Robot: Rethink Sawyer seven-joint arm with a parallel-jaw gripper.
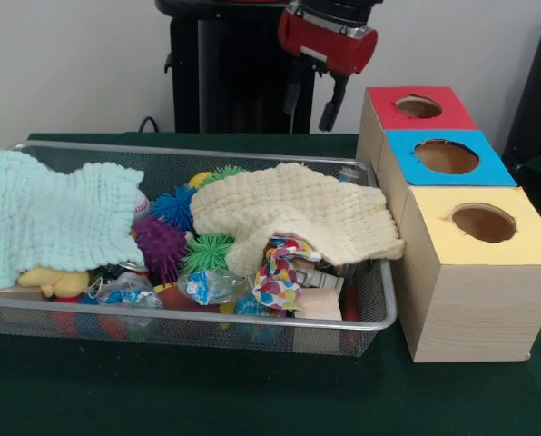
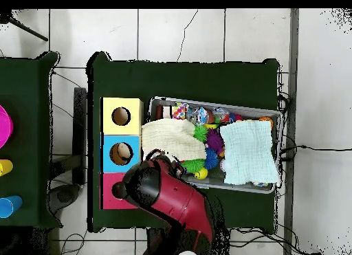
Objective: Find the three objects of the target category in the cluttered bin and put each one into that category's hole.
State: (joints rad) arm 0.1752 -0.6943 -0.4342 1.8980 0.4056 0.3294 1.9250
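Observation:
The wire mesh bin (image 1: 388,307) stands at the left of the table, and it also shows in the overhead view (image 2: 240,190). A yellow plush (image 1: 57,280) lies at its front left corner, half under a mint cloth (image 1: 53,218). The other two plush animals are hidden. The red-topped hole (image 1: 418,107) is at the far end of the row of boxes. My gripper (image 1: 310,113) hangs open and empty above the far part of the bin, left of the red box. In the overhead view my arm (image 2: 165,194) covers the red top (image 2: 108,198) and its hole.
A cream cloth (image 1: 298,213) covers the bin's right half. Purple (image 1: 162,247), green (image 1: 207,250) and blue (image 1: 172,204) spiky balls and crinkly wrappers lie between the cloths. The blue-topped hole (image 1: 446,156) and the yellow-topped hole (image 1: 484,222) are nearer the camera.

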